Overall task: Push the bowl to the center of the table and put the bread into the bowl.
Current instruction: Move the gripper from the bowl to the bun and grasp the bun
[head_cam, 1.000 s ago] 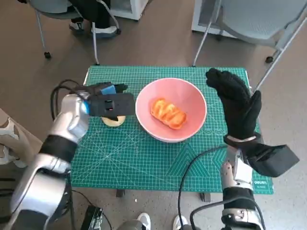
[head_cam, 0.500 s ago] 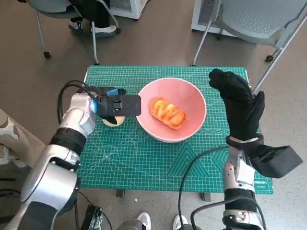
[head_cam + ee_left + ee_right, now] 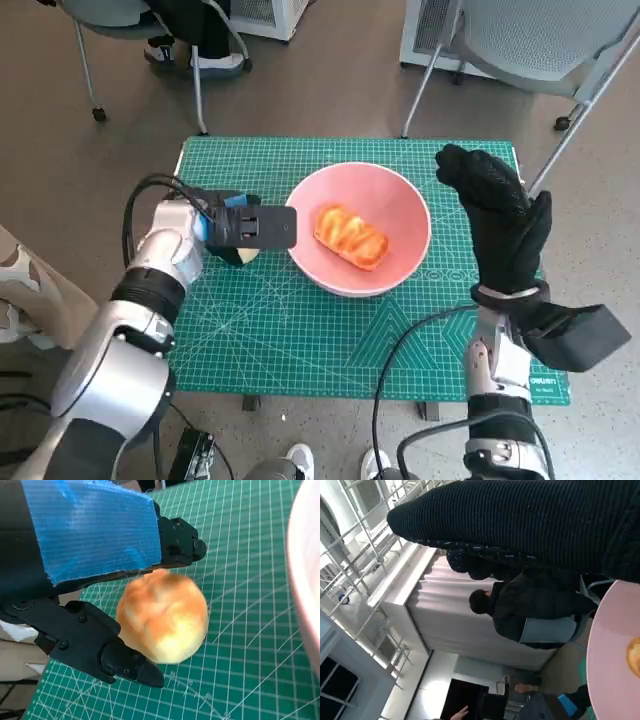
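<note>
Two bread items were visible at inspection. One, an orange-glazed loaf [image 3: 351, 237], already lay inside the pink bowl [image 3: 400, 205], which stood near the middle of the green cutting mat [image 3: 300, 330] covering the desk, at the centre of the head view. The push of the bowl was therefore judged complete or nearly so.

A second item, a round pale bun [image 3: 162, 615], sat on the mat just left of the bowl in the head view. The left hand [image 3: 245, 226] was placed over it; in the left wrist view its black fingers [image 3: 100, 647] bracketed the bun on two sides, close to or touching it. Whether a firm hold was made could not be told, and the bun appeared to rest on the mat.

The right hand [image 3: 498, 215] was raised at the right of the head view, beside the bowl, holding nothing, its fingers curled loosely.

If the bun is part of the task, lifting it and placing it in the bowl was judged outstanding.
</note>
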### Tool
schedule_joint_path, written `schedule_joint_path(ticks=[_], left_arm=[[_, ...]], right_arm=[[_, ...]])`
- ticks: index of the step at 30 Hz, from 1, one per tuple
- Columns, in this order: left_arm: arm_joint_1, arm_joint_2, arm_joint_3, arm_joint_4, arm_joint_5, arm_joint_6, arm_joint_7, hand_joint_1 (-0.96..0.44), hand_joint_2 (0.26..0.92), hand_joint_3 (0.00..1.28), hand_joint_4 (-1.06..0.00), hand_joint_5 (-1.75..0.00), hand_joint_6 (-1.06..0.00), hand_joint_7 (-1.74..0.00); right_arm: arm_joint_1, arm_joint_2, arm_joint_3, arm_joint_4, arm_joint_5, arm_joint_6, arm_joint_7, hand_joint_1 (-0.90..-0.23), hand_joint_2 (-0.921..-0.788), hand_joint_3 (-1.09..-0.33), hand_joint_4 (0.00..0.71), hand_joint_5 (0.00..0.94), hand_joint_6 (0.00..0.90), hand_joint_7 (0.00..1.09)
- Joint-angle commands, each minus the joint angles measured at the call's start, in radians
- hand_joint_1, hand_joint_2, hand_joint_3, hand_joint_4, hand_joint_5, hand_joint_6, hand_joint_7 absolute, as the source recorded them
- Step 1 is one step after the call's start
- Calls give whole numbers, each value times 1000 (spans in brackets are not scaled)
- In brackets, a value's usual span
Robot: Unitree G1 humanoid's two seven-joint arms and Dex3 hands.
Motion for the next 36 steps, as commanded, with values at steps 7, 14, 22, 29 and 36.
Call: schedule_joint_path(ticks=[7,14,22,29,36], left_arm=[[-24,-18,-18,35,13,16,-5,-348,729,8,-3,-1,-142,-2],[-23,-23,-26,41,13,37,2,-191,736,8,-166,-60,-247,-40],[2,-35,-18,42,6,83,109,-212,839,54,-573,-215,-655,-810],[21,-33,-27,45,13,67,190,-25,910,65,-723,-1015,-597,-1182],[27,-18,-38,44,19,30,215,-1,915,61,-755,-1043,-593,-1245]], right_arm=[[25,-1,0,6,5,10,-5,-634,-921,-745,233,1,99,420],[23,-4,-2,7,5,14,-7,-634,-921,-743,234,1,100,421],[24,-2,0,1,7,17,-5,-635,-921,-742,234,1,101,420],[23,-1,0,0,10,19,-2,-635,-921,-742,232,0,102,420],[20,2,2,3,10,16,1,-634,-921,-743,230,0,101,419]])
